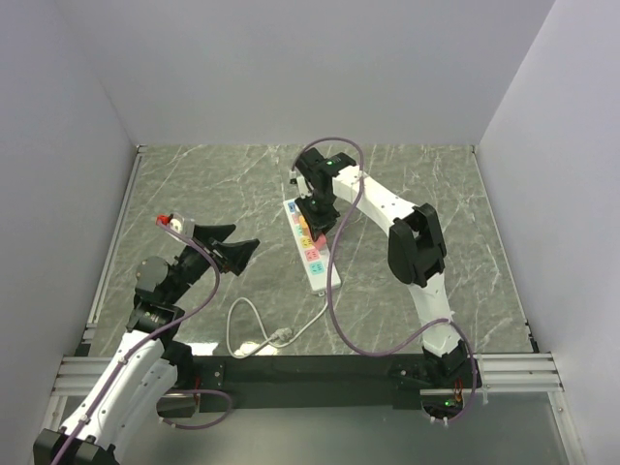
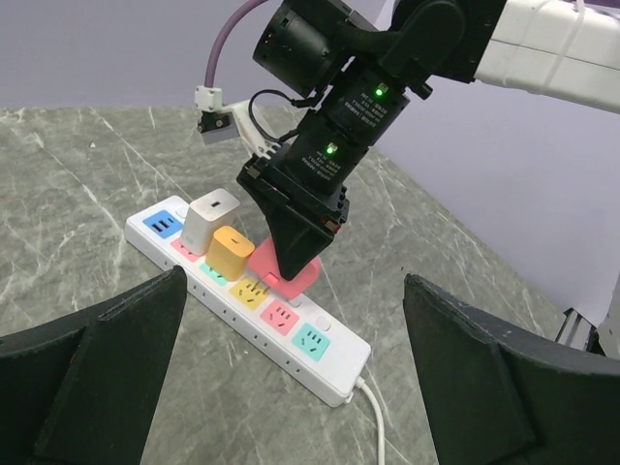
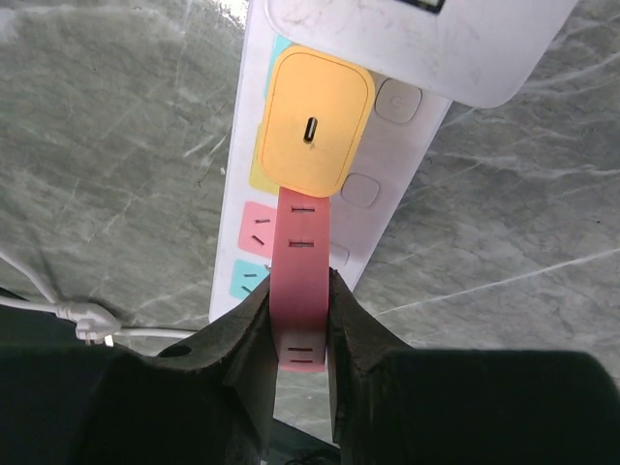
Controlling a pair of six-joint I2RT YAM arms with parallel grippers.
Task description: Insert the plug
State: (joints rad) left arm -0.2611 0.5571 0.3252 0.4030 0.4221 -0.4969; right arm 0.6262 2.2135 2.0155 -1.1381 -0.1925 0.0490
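Pink plug [image 3: 298,281] is clamped in the right claw [image 2: 293,260], fingers clenched on its two flat sides, over the power strip [image 1: 308,260] mid-surface. In the right wrist view it hangs at 6 o'clock of the orange adapter [image 3: 315,131], top edge touching or just overlapping it. The pink and teal sockets show at its 9 o'clock.

From the left wrist view the plug's low end is down at the strip face by the yellow socket, right beside the orange adapter. Can't tell if the prongs are in a socket yet. The body looks a bit tilted rather than square to the strip.

White adapter [image 2: 210,218] is the next one up, at 12 o'clock of the orange one.

Left claw [image 1: 240,237] is released, jaws wide, hovering well apart at 9 o'clock of the strip in the top view, holding nothing. The strip's cord [image 1: 247,329] loops loose at 7 o'clock.

My read, step in hand is seat the prongs:
- level the plug so its face sits flat to the strip before pushing
- keep it clear of the orange adapter, or it'll likely jam against it
- push straight down, no sideways load
- nothing is holding the strip; it may slide or rock, so go slow or pin it with the left claw
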